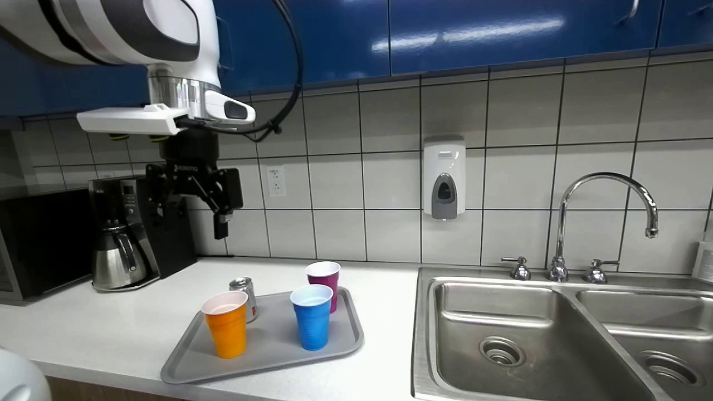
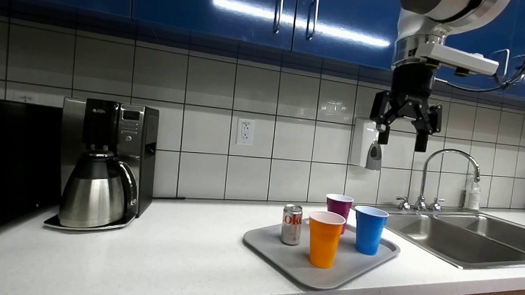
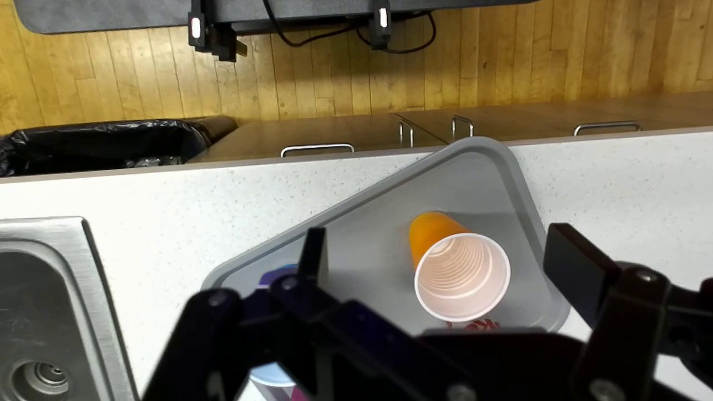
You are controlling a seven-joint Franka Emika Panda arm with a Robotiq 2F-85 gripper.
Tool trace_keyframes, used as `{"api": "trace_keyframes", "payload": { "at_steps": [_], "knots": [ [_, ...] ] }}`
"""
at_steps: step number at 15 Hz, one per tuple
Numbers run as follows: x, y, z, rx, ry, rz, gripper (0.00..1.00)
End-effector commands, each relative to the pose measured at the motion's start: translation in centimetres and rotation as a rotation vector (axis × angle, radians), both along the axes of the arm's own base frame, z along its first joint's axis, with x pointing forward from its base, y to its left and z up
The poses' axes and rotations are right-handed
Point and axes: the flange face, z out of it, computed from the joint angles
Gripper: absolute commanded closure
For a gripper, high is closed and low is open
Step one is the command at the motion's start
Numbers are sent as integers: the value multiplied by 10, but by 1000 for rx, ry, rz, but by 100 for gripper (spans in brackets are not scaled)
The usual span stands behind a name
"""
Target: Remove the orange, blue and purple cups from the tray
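There are three cups (image 1: 313,326), one can (image 2: 291,230), one tray (image 1: 273,337) and two basins (image 1: 557,359).

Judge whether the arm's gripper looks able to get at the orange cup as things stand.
Probably yes: the gripper is open and empty, and in the wrist view nothing covers the orange cup. The silver can stands close by, so the approach may need care on that side.

I faced glossy blue wall cabinets (image 2: 183,24), streaked with bright light (image 2: 349,34), above pale wall tiles (image 1: 392,179), while wooden floorboards (image 3: 501,61) lay below me.
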Motion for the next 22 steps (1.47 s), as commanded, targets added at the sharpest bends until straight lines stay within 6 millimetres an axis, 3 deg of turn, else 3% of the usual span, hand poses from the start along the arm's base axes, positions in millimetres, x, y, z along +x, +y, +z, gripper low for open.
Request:
{"api": "trace_keyframes", "payload": {
  "at_steps": [1,11,22],
  "knots": [
    [4,4,-14,-17,-40,-34,0],
    [30,9,-64,-37,-103,-54,0],
    [61,33,-124,-66,-113,-52,0]
  ]
}}
